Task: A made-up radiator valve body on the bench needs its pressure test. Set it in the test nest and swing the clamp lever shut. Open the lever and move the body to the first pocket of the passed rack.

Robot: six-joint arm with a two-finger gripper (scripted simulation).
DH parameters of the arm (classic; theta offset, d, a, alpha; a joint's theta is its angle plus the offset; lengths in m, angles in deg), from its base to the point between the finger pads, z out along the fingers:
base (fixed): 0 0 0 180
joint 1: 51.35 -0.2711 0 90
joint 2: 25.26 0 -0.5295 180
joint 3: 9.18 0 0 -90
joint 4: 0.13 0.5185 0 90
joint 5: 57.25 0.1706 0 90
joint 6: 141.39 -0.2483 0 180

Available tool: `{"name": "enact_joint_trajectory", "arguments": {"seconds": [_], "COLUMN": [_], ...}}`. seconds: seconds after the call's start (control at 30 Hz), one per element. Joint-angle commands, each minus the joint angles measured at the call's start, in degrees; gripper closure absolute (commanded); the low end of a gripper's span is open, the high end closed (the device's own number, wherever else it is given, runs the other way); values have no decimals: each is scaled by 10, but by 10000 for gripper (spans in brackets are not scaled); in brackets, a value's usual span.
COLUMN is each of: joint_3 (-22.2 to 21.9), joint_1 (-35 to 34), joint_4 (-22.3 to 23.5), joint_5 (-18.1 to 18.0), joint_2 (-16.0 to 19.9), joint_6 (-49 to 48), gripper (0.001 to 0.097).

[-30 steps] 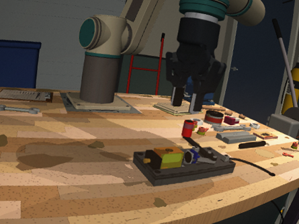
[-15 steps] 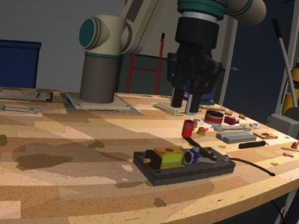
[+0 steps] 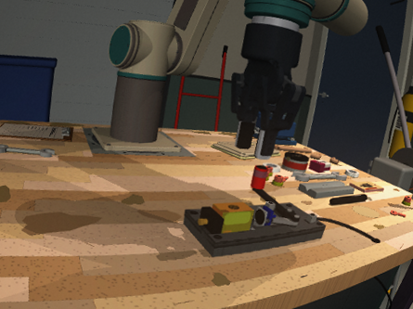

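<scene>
The valve body, a yellow-green block with an orange top and a small side stub, sits in the dark test nest near the bench's front edge. The clamp lever runs from the nest back to a red knob that stands above the bench. My gripper hangs above and behind that knob, partly open and empty. I cannot pick out the passed rack for certain.
The curved bench edge runs close in front of the nest, and a black cable trails off to the right. Small parts crowd the right side: a grey tray, a red-topped tin, a spanner. The arm's base stands behind.
</scene>
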Motion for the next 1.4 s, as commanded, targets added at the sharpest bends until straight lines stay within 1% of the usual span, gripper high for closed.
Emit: {"name": "enact_joint_trajectory", "arguments": {"seconds": [0.0, 0.17, 0.33, 0.97, 1.13, 1.37], "joint_3": [0, 0, -2, -15, -16, -16], "joint_1": [0, 0, 0, 0, 0, 0], "joint_4": [0, 0, 0, 0, 0, 0], "joint_5": [0, 1, 10, 84, 91, 92], "joint_2": [0, 1, 8, 68, 74, 75], "joint_6": [0, 0, 0, 0, 0, 0], "gripper": [481, 481, 481, 481, 481, 481]}}
